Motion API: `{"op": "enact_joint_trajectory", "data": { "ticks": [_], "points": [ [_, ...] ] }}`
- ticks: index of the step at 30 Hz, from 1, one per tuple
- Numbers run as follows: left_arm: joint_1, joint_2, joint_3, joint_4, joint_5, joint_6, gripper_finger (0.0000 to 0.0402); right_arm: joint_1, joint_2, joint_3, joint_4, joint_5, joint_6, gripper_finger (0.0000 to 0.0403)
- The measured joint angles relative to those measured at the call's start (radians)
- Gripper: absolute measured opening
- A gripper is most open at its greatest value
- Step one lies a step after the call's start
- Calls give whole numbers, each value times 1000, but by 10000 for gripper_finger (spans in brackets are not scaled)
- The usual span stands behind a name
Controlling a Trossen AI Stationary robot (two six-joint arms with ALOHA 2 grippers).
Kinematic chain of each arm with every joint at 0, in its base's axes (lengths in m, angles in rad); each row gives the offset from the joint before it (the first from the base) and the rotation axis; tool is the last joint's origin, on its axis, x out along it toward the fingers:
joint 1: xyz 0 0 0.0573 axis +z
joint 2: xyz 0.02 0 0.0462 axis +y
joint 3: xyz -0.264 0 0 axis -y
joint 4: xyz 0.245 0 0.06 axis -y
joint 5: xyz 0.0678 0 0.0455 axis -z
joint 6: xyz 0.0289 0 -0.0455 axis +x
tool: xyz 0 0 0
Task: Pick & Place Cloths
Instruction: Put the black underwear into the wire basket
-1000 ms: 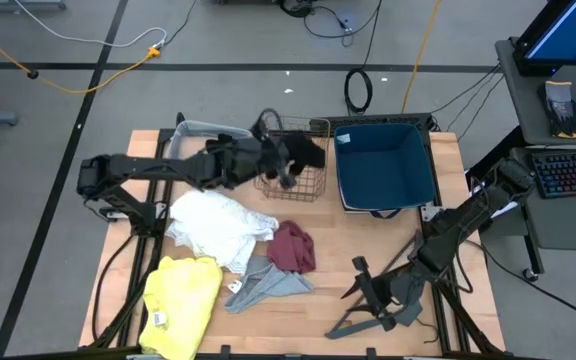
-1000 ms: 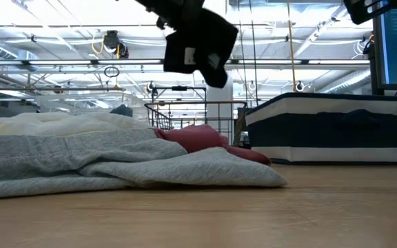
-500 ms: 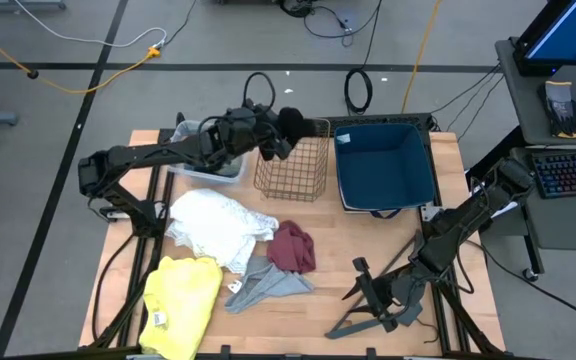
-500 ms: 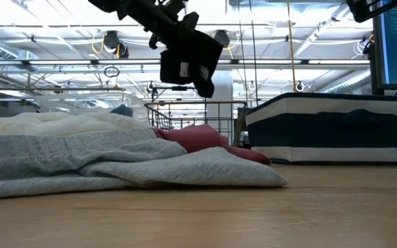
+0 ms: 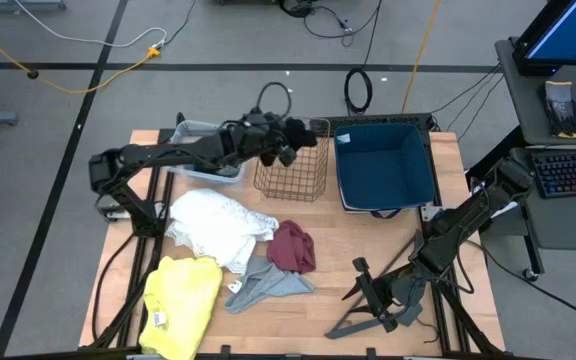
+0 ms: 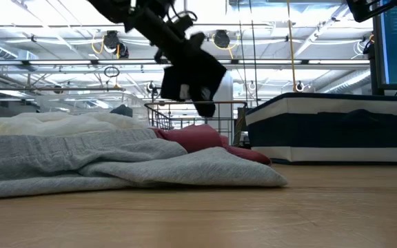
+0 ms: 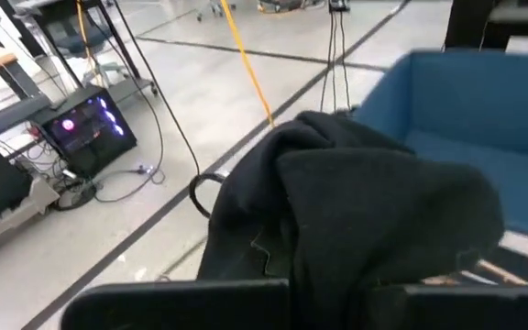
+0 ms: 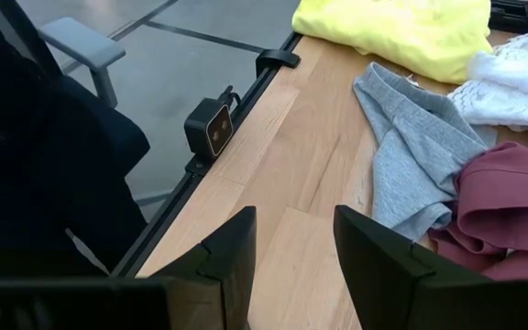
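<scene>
My left gripper (image 5: 273, 140) is out over the far left corner of the wire basket (image 5: 293, 170), shut on the black cloth (image 5: 293, 135). In the low view the black cloth (image 6: 193, 79) hangs bunched above the basket's rim (image 6: 191, 105). It fills the lower middle of the left wrist view (image 7: 356, 211). On the table lie the white cloth (image 5: 213, 225), yellow cloth (image 5: 180, 305), maroon cloth (image 5: 293, 247) and grey cloth (image 5: 263, 283). My right gripper (image 8: 296, 243) waits open at the near right, low over bare wood. No blue cloth shows. My left gripper holds the black cloth by a bunched upper part (image 7: 337, 275); the cloth itself covers the fingers, so the kind of hold stays hidden. The cloth is lifted clear and hangs slack in several folds below the gripper (image 6: 167, 41), above the wire basket.
A blue bin (image 5: 386, 165) stands right of the wire basket, and a grey tub (image 5: 203, 160) stands left of it under the left arm. A grey hanger (image 5: 363, 320) lies near the right gripper. Bare wood (image 5: 368, 240) shows between the cloths and the right arm.
My left gripper has carried the black cloth from over the middle of the wire basket toward the table's far edge and a little left, keeping hold. In the low view the hanging cloth has dropped from the top of the picture to just above the basket's rim.
</scene>
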Motion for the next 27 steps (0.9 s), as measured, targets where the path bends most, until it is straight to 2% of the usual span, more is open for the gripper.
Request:
{"op": "enact_joint_trajectory", "data": {
  "ticks": [6, 16, 27],
  "points": [
    [1, 106, 39, -29, 5, -6, 0, 0, 0, 0, 4, 0, 0, 139],
    [1, 274, 201, -198, 13, -57, 0, -2, 0, 0, 4, 0, 7, 139],
    [6, 315, 212, -309, -18, -106, 1, -2, 0, 0, 5, 1, 7, 139]
  ]
}}
